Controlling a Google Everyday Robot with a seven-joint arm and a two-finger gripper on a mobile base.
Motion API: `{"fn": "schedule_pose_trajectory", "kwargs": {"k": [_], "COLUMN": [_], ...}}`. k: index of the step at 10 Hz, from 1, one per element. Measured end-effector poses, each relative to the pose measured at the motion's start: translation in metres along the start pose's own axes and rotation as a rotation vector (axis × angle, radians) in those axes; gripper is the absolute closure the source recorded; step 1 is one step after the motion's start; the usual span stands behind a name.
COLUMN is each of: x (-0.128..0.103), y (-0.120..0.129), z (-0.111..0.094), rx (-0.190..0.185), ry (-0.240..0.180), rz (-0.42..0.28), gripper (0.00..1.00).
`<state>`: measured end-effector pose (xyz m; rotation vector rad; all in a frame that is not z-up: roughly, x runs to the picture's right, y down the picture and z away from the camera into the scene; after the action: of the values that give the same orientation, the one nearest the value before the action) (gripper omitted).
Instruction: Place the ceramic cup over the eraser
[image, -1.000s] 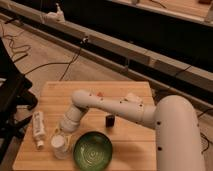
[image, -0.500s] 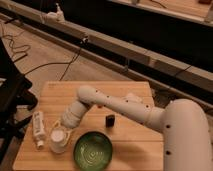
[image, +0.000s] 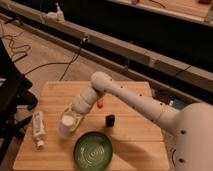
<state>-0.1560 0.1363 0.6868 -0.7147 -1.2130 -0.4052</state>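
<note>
The small white ceramic cup (image: 66, 121) is at the left-middle of the wooden table (image: 135, 142), held between my gripper's fingers and slightly above the surface. My gripper (image: 69, 123) points down at the end of the white arm, shut on the cup. The tiny black eraser (image: 109, 120) stands on the table to the right of the cup, about a cup's width or two away, with nothing over it.
A green bowl (image: 93, 150) sits near the front edge, just below and right of the gripper. A white tube-shaped bottle (image: 38, 129) lies at the left edge. An orange-red oblong item (image: 101, 103) lies behind the eraser, partly hidden by the arm.
The gripper closed around the cup near the table's front left, and has since moved up and to the right with the cup in it, toward the eraser.
</note>
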Motion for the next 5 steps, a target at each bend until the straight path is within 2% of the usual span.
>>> {"fn": "schedule_pose_trajectory", "kwargs": {"k": [2,3,4,5], "x": [0.012,0.017,0.019,0.018], "y": [0.007,0.012,0.015,0.014], "z": [-0.051,-0.07,-0.079,-0.078], "rx": [0.017,0.027,0.03,0.028], "ry": [0.038,0.045,0.048,0.047], "rz": [0.052,0.072,0.081,0.079], "gripper": [1.0,1.0,1.0,1.0]}}
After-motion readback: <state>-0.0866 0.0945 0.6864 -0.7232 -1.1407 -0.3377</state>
